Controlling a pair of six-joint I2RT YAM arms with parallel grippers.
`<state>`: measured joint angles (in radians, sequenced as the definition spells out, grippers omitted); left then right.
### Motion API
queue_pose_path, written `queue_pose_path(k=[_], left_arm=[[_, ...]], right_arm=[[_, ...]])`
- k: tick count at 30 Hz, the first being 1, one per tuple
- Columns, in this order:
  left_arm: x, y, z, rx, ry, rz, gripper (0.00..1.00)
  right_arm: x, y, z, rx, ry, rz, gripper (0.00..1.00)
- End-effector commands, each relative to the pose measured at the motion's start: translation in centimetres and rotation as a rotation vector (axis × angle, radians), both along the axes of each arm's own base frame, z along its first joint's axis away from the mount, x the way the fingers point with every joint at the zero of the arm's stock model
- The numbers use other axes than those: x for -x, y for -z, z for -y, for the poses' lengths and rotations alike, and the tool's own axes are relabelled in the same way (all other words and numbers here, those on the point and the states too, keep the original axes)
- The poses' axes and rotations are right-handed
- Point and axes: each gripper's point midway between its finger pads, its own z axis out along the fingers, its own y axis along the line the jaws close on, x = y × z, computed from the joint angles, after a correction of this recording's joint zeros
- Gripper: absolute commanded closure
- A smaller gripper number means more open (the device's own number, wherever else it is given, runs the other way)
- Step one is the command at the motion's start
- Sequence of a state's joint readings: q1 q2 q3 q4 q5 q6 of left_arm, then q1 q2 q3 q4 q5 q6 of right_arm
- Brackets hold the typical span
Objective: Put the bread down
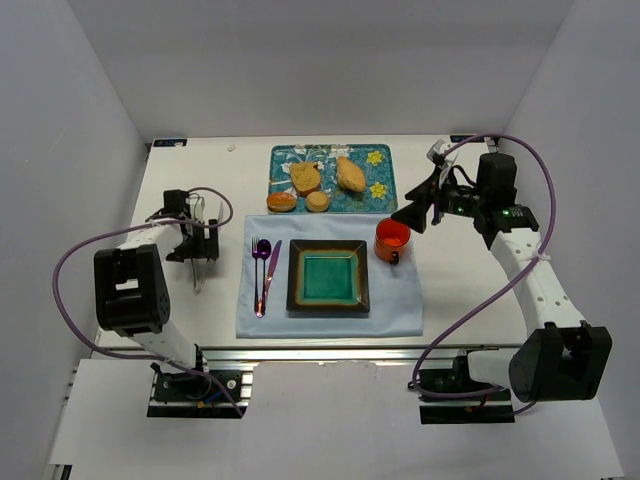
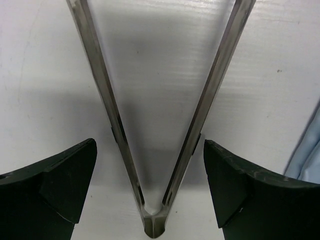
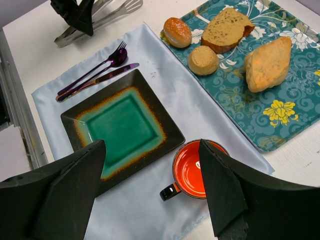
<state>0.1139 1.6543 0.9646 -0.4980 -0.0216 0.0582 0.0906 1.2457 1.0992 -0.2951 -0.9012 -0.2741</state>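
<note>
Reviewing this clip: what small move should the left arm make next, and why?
Probably close the left tool on the tongs. It stands open astride their hinge end, and they lie flat on the table, not yet gripped. The small round bun sits untouched on the tray, so picking up the tongs looks like the first step.

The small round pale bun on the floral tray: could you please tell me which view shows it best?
The right wrist view: the small round pale bun lies large and unobstructed on the floral tray. The top external view shows it tiny at the tray's near edge; the left wrist view does not show it.
</note>
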Motion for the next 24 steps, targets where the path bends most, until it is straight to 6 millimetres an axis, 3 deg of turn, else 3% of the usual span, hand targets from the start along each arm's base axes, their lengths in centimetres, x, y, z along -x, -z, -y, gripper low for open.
queue_pose_path(k=[1,8,11,12,15,18,21,24], left_arm=[[-2.3,-0.9,0.2,0.001,0.032,0.074,0.05],[-2.4,0.1,0.8,0.043,0.01,0.095,0.17],[-2.1,0.3,1.1,0.058,-0.003,0.108,0.35],[-2.1,0.2,1.1,0.06,-0.01,0.121,0.51],[-2.3,-0.4,1.4,0.08,-0.033,0.152,0.66],[-2.7,-1.7,1.8,0.106,-0.046,0.195,0.72],[-3.7,-4.6,2.5,0.15,-0.052,0.262,0.73],[-5.5,-9.5,4.5,0.266,-0.029,0.374,0.69]], right_arm=[[-0.3,-0.6,0.2,-0.023,-0.002,0.016,0.2],[-1.0,-0.6,1.3,-0.029,0.029,0.0,0.2],[-1.3,-0.6,1.7,-0.032,0.041,-0.006,0.2],[-1.3,-0.7,1.8,-0.033,0.045,-0.004,0.2],[-1.4,-0.7,2.1,-0.033,0.051,-0.003,0.2],[-1.3,-0.7,2.0,-0.035,0.046,-0.003,0.2],[-1.2,-0.8,1.9,-0.036,0.043,0.0,0.2],[-1.5,-0.9,3.0,-0.037,0.074,0.0,0.2]])
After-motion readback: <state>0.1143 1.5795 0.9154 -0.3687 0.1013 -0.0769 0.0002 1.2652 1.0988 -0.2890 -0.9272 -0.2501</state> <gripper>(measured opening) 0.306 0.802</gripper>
